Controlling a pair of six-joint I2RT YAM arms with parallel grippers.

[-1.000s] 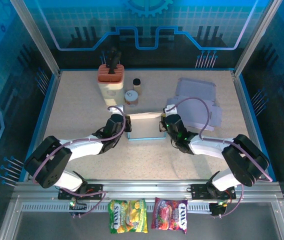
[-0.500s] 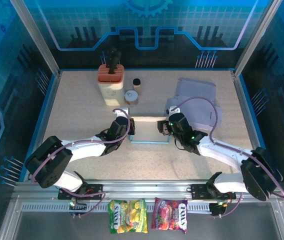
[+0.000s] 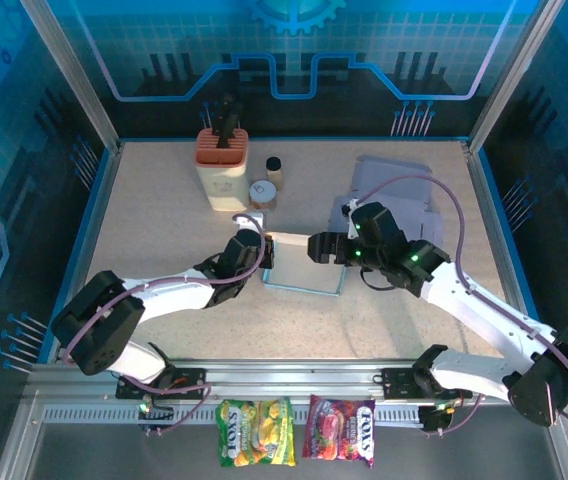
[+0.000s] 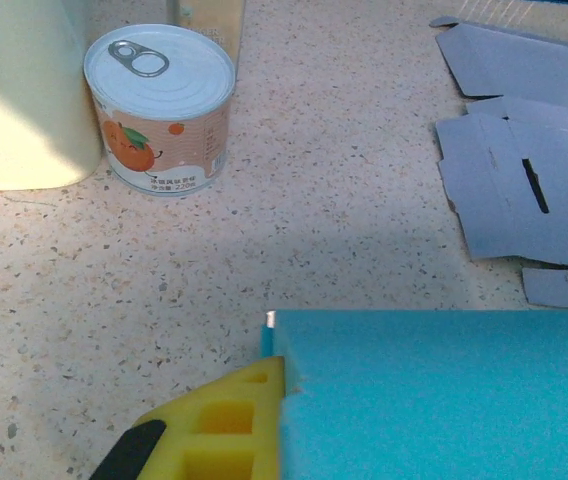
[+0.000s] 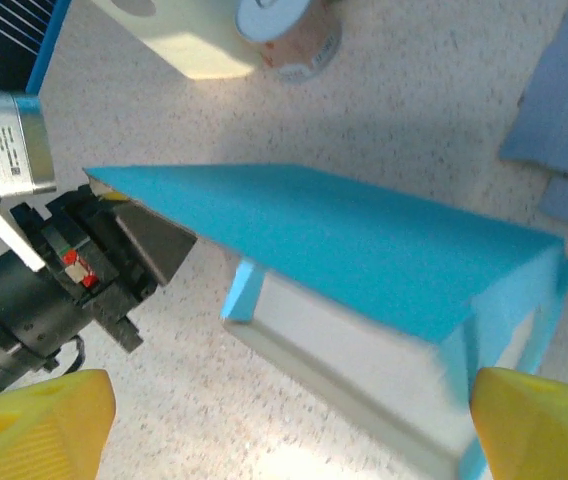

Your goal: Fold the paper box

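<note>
Two snack packets (image 3: 255, 432) lay at the near edge. At mid-bench (image 3: 164, 220), the blue paper box (image 3: 304, 265) sat between both tools, its white inside showing. Left tool (image 3: 263, 258): one yellow finger (image 4: 226, 425) touched the box's left edge; its grip could not be told. Right tool (image 3: 320, 248): fingers (image 5: 34, 425) spread wide at the box's right end. Farther off were a can (image 3: 262, 193) and flat cardboard blanks (image 3: 396, 205).

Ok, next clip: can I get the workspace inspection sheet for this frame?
Surface: speckled beige table.
Job's things: blue paper box, partly folded, between the grippers; flat grey blanks behind it.
Clutter: can, cream container, small bottle; two snack packets on the front rail.
Grippers: left gripper at the box's left end, grip unclear; right gripper open around its right end.
Cables: purple cables along both arms.
Surroundings: blue panelled enclosure.
</note>
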